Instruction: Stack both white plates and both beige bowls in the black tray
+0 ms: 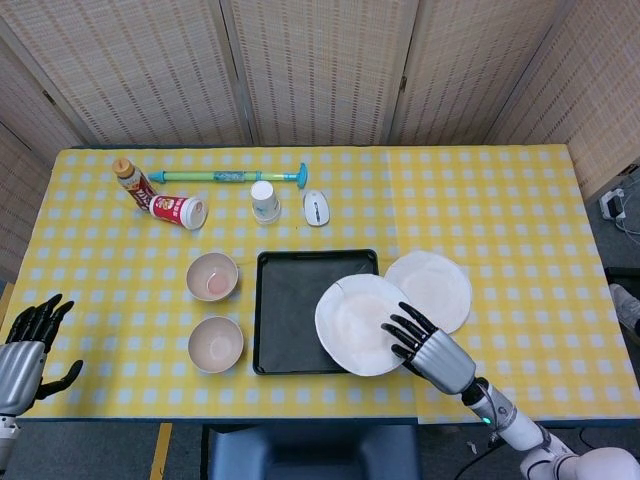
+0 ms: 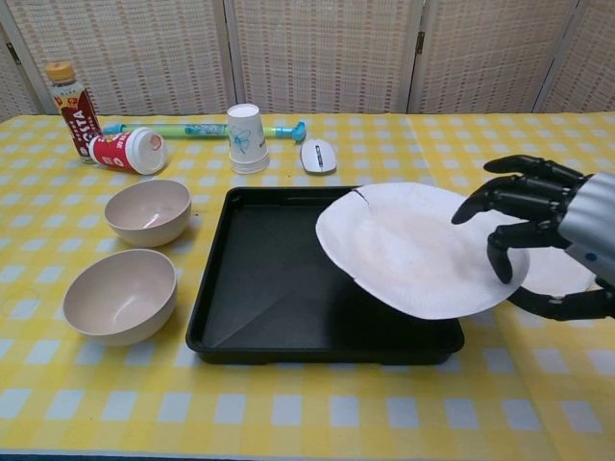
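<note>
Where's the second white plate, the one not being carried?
In the head view, the second white plate lies on the table right of the black tray, partly hidden behind the carried plate.
</note>
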